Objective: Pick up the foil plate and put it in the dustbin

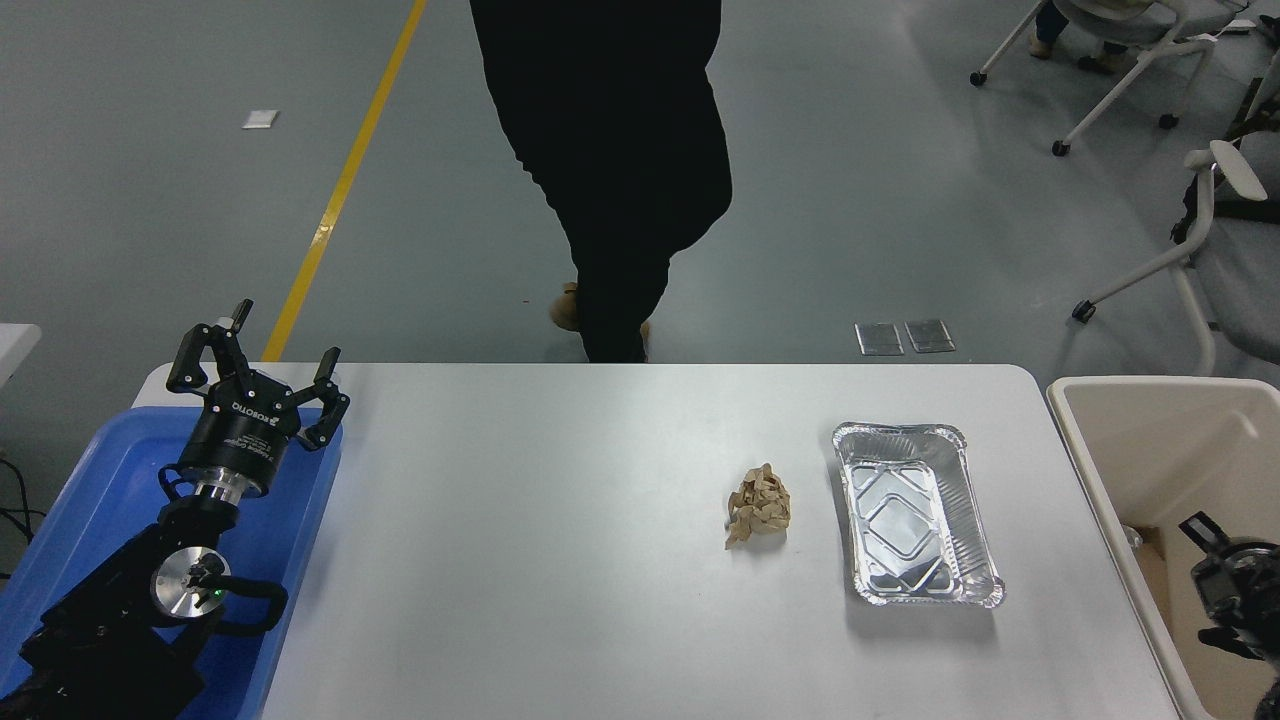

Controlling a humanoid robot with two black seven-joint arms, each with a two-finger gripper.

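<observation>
— Two black grippers show, yet only one is plain to read. Where does each sit?

— Parked at the lower left, the left gripper [262,372] hangs over the shallow blue plastic tray [70,520] with its fingers spread apart and nothing between them. The right gripper [1235,585] barely enters at the right edge, low over the large beige rectangular plastic dustbin [1130,420]; whether its fingers are apart or closed cannot be told.

— And the shiny silver rectangular foil plate [915,512]?

— It rests flat and upright on the white table [520,560], toward the right side, with its long side running roughly along the bin's near wall, a strip of bare table between them. That seems a sensible spot: the right arm, judging by its position, would have only a short carry to the bin.

— Anything crowding it?

— Only a small crumpled brown paper wad [758,505] just beside its left rim, apart from it. The thin rolled rim will likely bend under a hard pinch. A person in dark clothing [610,160] stands beyond the table's far edge.
</observation>
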